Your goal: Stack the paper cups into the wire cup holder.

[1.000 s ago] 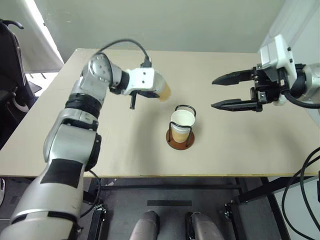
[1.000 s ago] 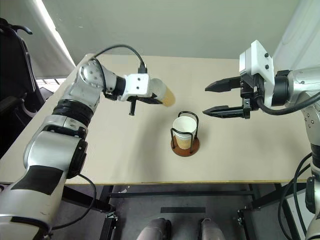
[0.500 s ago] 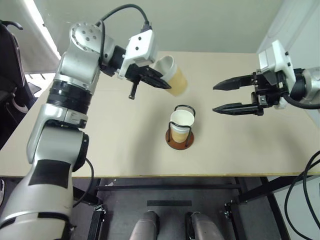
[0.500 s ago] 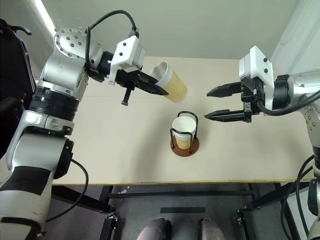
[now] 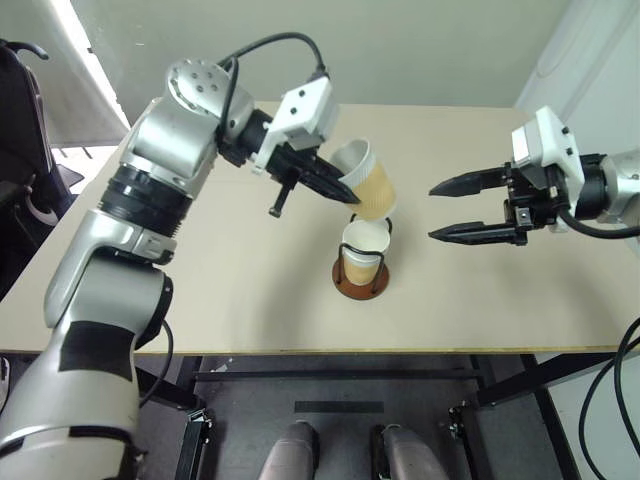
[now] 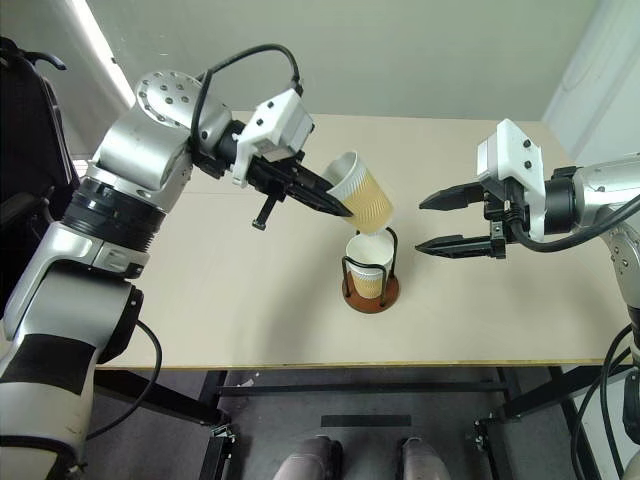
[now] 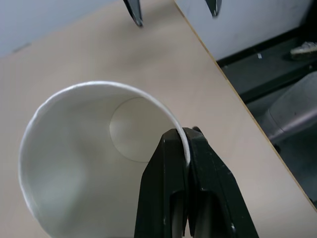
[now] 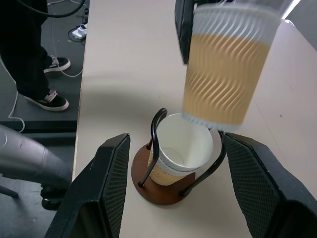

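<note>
A paper cup (image 5: 368, 183) is pinched at its rim by the left gripper (image 5: 345, 194), tilted above the wire cup holder (image 5: 361, 264) on the beige surface (image 5: 250, 270); the right gripper (image 5: 436, 209) is held open nearby, before a pale wall (image 5: 400, 50).

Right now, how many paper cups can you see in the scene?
2. One paper cup is pinched at its rim by the left gripper, tilted just above the holder. Another cup stands in the wire cup holder; more may be nested inside it.
</note>
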